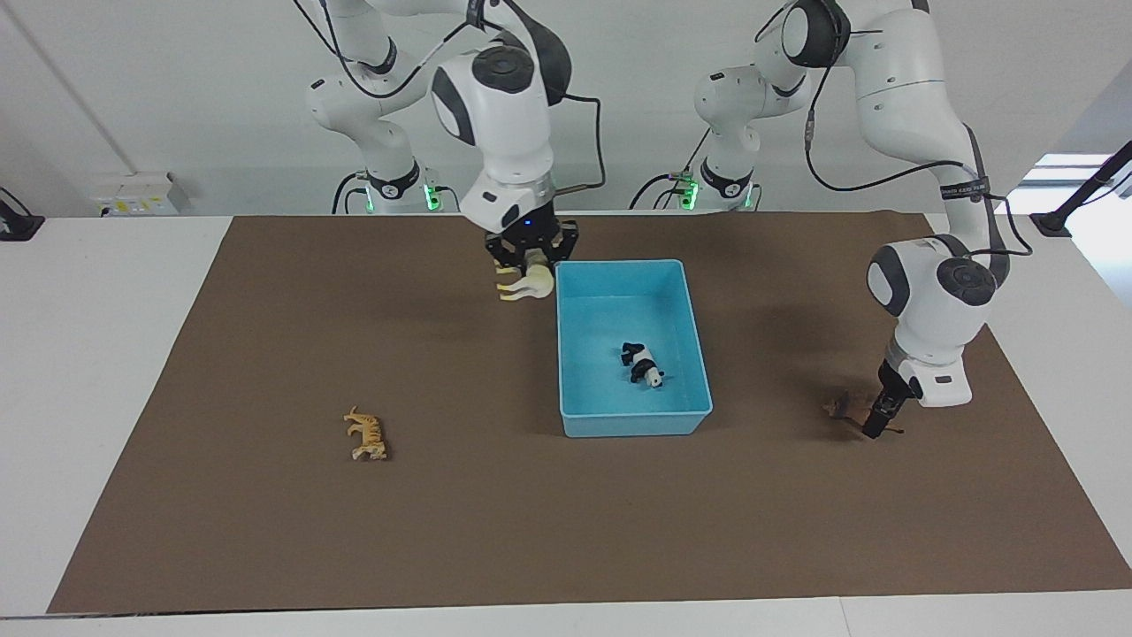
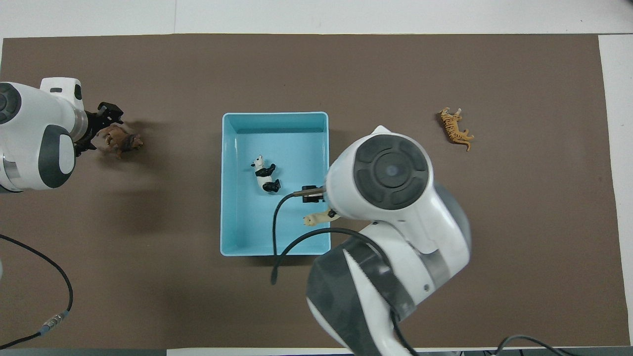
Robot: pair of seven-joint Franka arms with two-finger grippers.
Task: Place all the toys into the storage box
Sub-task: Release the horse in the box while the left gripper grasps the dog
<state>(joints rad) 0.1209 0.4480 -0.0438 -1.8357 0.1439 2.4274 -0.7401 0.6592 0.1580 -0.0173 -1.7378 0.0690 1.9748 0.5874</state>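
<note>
The right gripper [image 1: 528, 265] hangs in the air with its jaws clamped on the cream plastic long-necked camel figurine [image 1: 527, 283], over the rim of the shallow light-blue plastic storage box [image 1: 699, 354] at the corner nearest the robots; in the overhead view the camel's head [image 2: 312, 219] just shows inside the wall. The small black-and-white plastic panda figurine [image 1: 643, 363] already lies on the box floor. To finish this drop well, the right arm should probably carry the camel further over the open floor before letting go, so the legs do not catch the rim, and release clear of the panda. The left gripper [image 1: 875, 423] is down at the brown-covered counter [image 1: 265, 531] toward the left arm's end, right at the small brown four-legged animal figurine [image 2: 121, 141]; its jaws have not closed on it. The orange striped plastic tiger figurine [image 1: 367, 434] lies on its side well apart from the box, toward the right arm's end.
</note>
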